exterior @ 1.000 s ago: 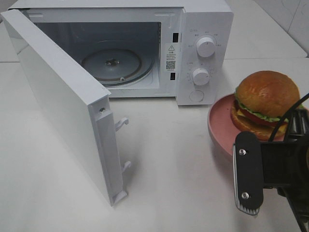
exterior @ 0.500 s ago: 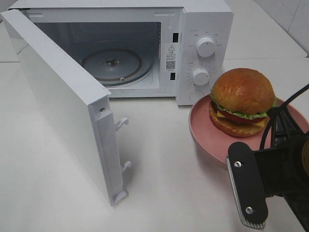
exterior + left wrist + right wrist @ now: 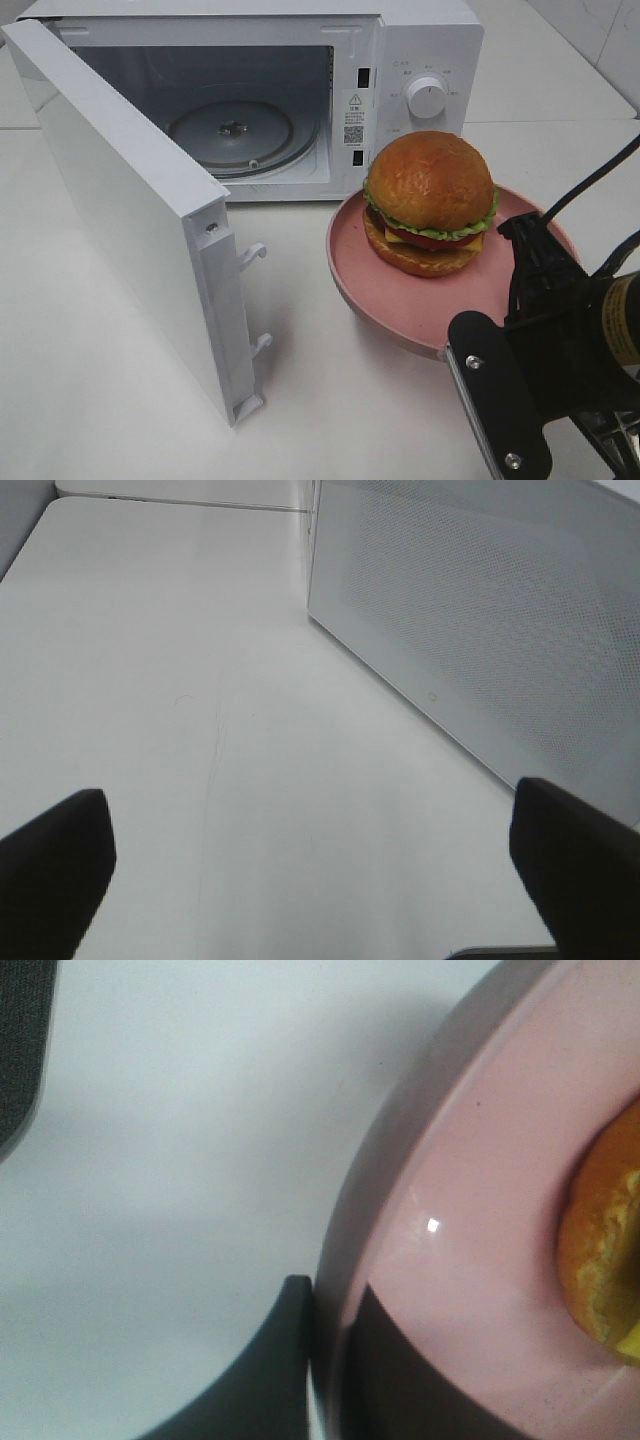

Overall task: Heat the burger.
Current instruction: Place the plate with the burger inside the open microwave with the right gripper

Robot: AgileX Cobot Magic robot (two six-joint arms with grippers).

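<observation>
In the right wrist view, the right gripper (image 3: 335, 1380) pinches the rim of the pink plate (image 3: 470, 1190). One dark finger lies on the inner side of the rim and the other on the outer side. At the edge of this picture shows a bit of the burger (image 3: 600, 1250), its orange-brown bottom bun. The shadow on the white table (image 3: 200, 1110) suggests that the plate is lifted, not resting.

In the exterior high view, the microwave (image 3: 425, 40) stands with its door (image 3: 120, 200) swung fully open, and the glass turntable (image 3: 230, 135) inside has nothing on it. The burger sits upright near the middle of the plate, just in front of the control panel and beside the opening, not yet inside. I judge the task about half done: the door is open and the plate is gripped, but putting it in, closing the door and setting the knob are left. The burger has a shiny golden-brown domed bun, green lettuce, a red layer and some yellow.

In the left wrist view, the left gripper (image 3: 315, 880) has its fingers spread wide with nothing between them, over the bare table near the outside of the door.
</observation>
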